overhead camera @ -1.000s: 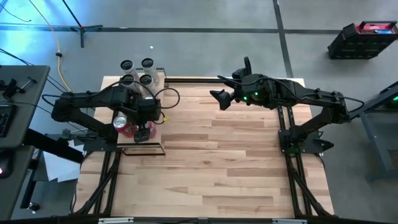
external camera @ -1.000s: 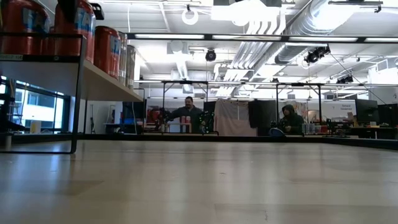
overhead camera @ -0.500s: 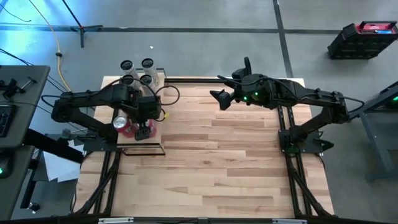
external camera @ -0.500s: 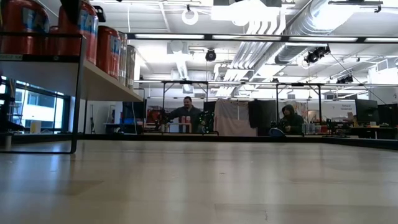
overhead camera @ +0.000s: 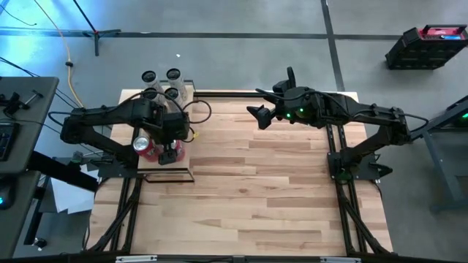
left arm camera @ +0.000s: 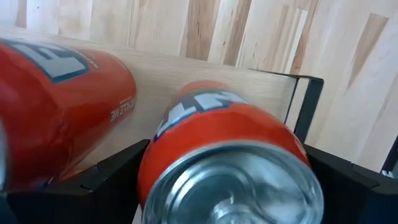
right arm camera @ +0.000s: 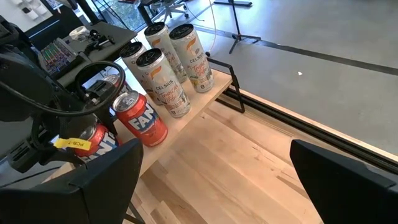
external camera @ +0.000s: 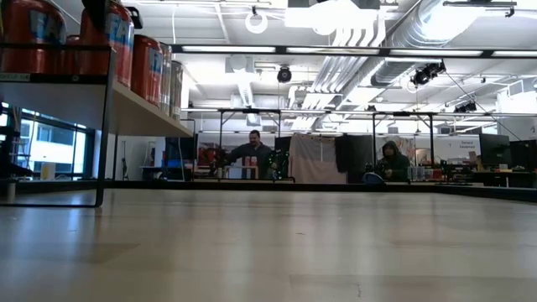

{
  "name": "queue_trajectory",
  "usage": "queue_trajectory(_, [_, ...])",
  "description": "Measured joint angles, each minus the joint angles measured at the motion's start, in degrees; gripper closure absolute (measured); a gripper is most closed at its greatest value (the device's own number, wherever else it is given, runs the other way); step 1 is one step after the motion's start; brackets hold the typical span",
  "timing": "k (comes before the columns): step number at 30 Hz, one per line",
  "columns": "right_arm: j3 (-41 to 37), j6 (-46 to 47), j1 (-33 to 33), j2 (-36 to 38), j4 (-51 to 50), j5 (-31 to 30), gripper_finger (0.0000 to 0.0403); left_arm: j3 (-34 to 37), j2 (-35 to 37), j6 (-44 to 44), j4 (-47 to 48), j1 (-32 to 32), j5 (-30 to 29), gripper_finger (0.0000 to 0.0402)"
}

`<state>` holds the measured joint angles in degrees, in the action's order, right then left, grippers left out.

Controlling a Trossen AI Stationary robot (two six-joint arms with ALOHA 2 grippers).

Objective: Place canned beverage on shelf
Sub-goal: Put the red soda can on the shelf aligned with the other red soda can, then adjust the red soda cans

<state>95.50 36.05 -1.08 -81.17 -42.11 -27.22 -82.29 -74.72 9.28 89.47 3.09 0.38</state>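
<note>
red can (left arm camera: 230, 155) stood on the shelf (overhead camera: 184, 157) at my 9 o'clock, between the left gripper's (overhead camera: 167, 155) spread fingers, another red can (overhead camera: 141, 144) beside. right gripper (overhead camera: 257, 117) hung open at 12.

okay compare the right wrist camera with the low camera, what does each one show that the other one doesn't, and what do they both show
Only the right wrist view shows four pale white-and-orange cans at the far end of the narrow pale-wood shelf with a thin black frame, their lids visible, plus the left arm reaching over the shelf.

Only the low view shows the shelf's underside and black leg, and two people at benches in the room behind.

Both show the shelf, red soda cans standing on it, and the plank-striped wooden tabletop.
</note>
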Motion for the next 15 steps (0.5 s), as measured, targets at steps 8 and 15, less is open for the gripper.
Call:
queue_trajectory(8, [0.0, 0.0, 0.0, 0.0, 0.0, 0.0, 0.0011, -5.8, 0.0, -0.1, 0.5, 0.0, 0.1, 0.0051])
queue_trajectory(15, [0.0, 0.0, 0.0, 0.0, 0.0, 0.0, 0.0011, -10.5, 0.0, -1.5, 0.4, 0.0, 0.4, 0.0051])
